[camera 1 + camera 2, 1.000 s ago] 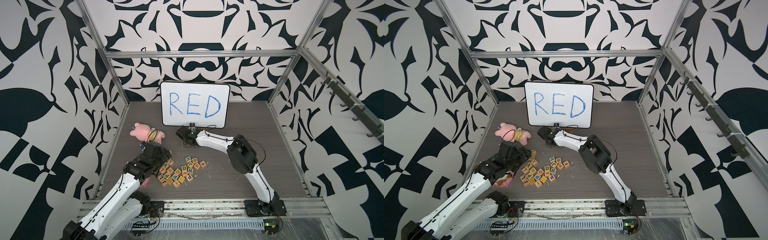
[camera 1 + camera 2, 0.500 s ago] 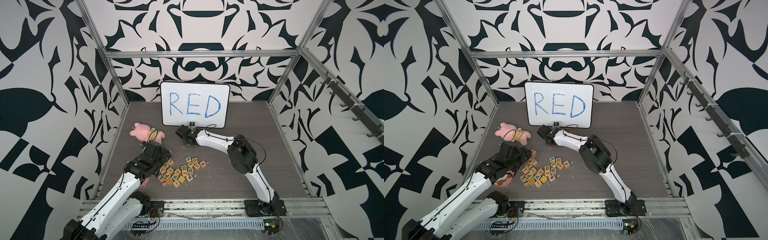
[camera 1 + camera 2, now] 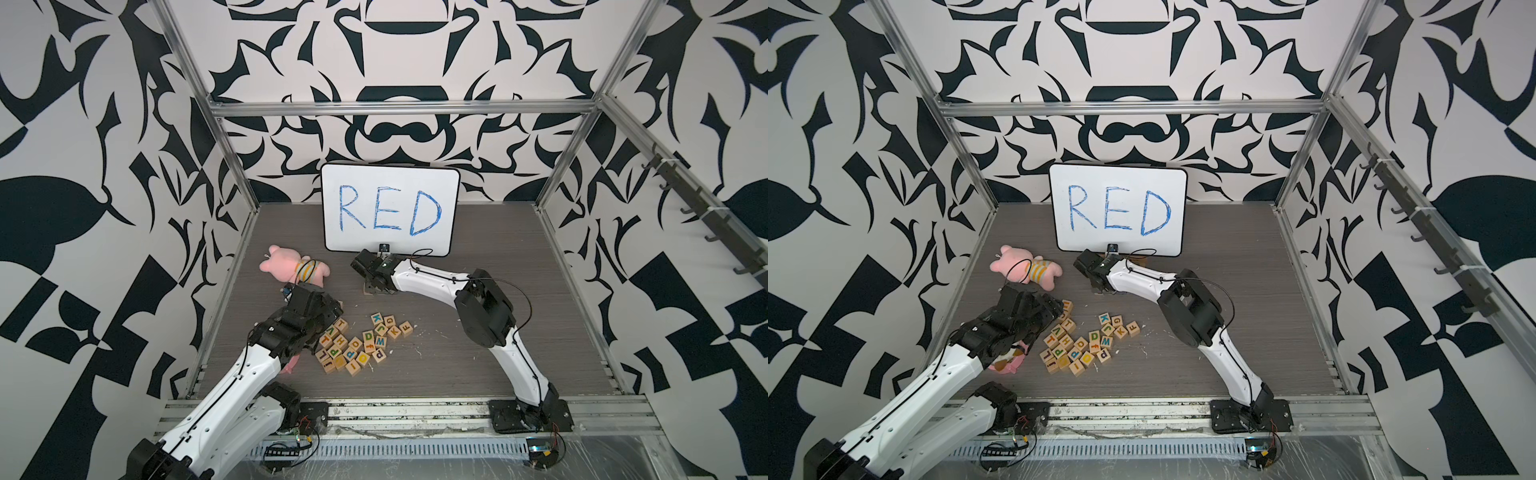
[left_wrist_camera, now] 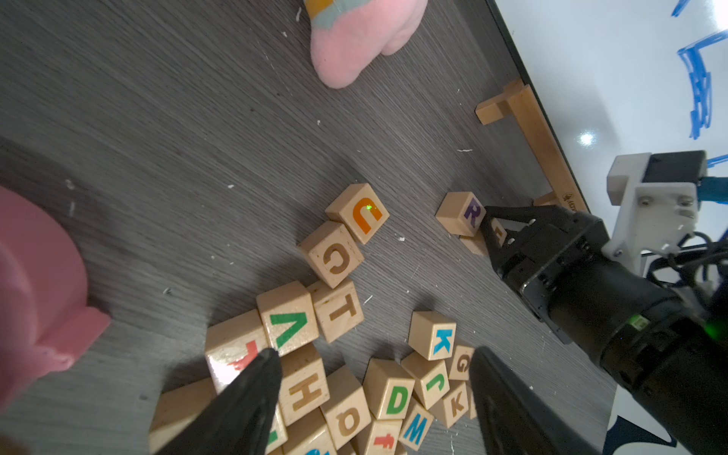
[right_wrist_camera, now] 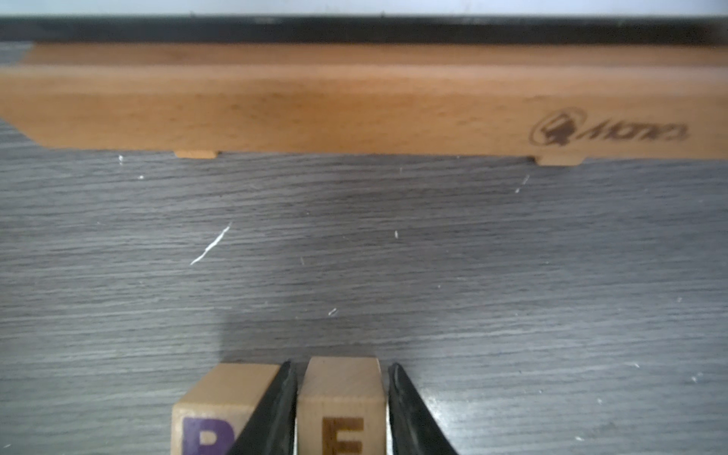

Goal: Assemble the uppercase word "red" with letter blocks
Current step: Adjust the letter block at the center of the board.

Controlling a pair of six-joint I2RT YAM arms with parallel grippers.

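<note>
I'm releasing the E block point(image 5: 340, 409), placed just right of the R block point(image 5: 220, 402) near the whiteboard point(image 3: 390, 208); my right end effector point(image 5: 342, 365) straddles it, jaws a sliver clear. Next comes the green D block point(image 4: 394, 398), close by my open, empty left end effector point(image 4: 374, 351).

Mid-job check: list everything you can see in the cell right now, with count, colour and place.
whiteboard: one, white, blue handwritten RED, upright at the rear.
wooden stand: one, tan, at the whiteboard's foot.
plush toy: one, pink, beside the whiteboard.
pink item: one, partly hidden under the left arm; cannot identify.
R block: one, pale, purple letter, in front of the stand.
E block: one, pale, next to the R block.
loose letter blocks: about twenty, pale, mixed letter colours, heaped centrally.
left gripper: black, open, above the heap.
right gripper: black, jaws flanking the E block, slightly clear of it.
</note>
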